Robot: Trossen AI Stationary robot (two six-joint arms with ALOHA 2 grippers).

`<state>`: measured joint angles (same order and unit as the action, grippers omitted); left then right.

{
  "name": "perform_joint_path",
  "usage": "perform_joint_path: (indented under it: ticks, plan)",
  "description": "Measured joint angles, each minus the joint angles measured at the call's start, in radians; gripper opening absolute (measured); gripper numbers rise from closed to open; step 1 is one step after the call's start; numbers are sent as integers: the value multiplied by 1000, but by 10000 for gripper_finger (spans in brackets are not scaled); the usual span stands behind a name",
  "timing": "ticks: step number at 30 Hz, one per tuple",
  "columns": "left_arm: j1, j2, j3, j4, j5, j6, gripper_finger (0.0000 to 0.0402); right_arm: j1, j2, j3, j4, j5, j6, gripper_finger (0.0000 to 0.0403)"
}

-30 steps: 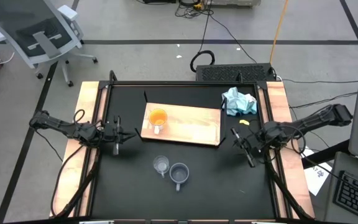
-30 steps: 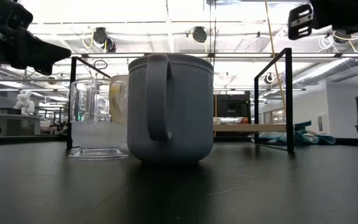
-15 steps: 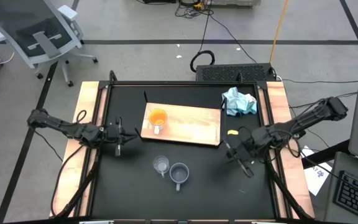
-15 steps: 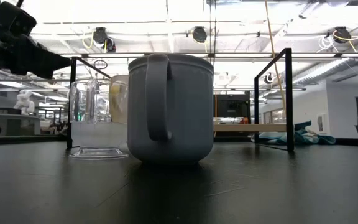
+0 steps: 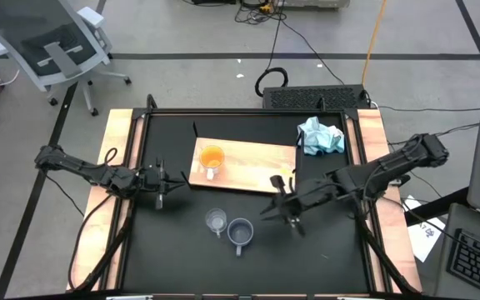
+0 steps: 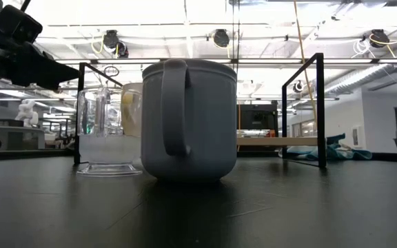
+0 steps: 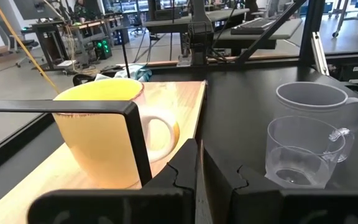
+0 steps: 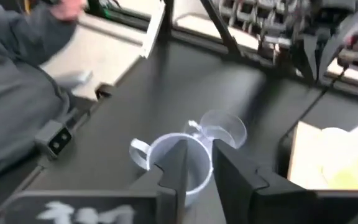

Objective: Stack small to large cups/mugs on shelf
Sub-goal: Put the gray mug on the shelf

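The orange mug (image 5: 212, 157) with a white handle stands on the left end of the shelf (image 5: 252, 169), a light-wood board. The clear glass cup (image 5: 216, 220) and the blue-grey mug (image 5: 240, 232) stand side by side on the black table, nearer than the shelf. My right gripper (image 5: 283, 208) hangs open above the table, right of the blue-grey mug (image 8: 163, 149), holding nothing. My left gripper (image 5: 163, 185) waits shut at the table's left edge, beside the shelf's left end; its wrist view shows the orange mug (image 7: 104, 130) behind a black bar.
A light-blue cloth (image 5: 319, 136) lies at the table's far right corner. Black frame posts (image 6: 320, 110) and rails edge the table, with wooden strips (image 5: 115, 167) along its sides. In the low view the blue-grey mug (image 6: 188, 120) stands in front of the glass cup (image 6: 105, 134).
My right gripper has swung from the table's right edge toward its left, over the table toward the blue-grey mug, and has risen out of the low view's top. The mugs, the glass cup and the shelf have stayed where they were.
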<state>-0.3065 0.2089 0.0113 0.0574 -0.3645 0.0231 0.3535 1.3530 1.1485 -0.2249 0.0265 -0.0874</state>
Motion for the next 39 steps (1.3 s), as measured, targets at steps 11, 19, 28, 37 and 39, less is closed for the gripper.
perform_joint_path:
  ticks: [11, 19, 28, 37, 39]
  plan:
    - [0, 0, 0, 1, -2, 3, 26, -67, 141, 104, -94, -1, 82, 191]
    - [0, 0, 0, 4, -3, 2, 26, -133, 209, 104, -62, -2, 107, 240]
    - [0, 0, 0, 5, -3, 2, 26, -164, 310, 104, 30, -85, 165, 244]
    - [0, 0, 0, 2, -3, 0, 26, -162, 367, 104, 49, -94, 198, 245]
    - [0, 0, 0, 2, -3, -1, 26, -162, 382, 104, 61, -110, 208, 245]
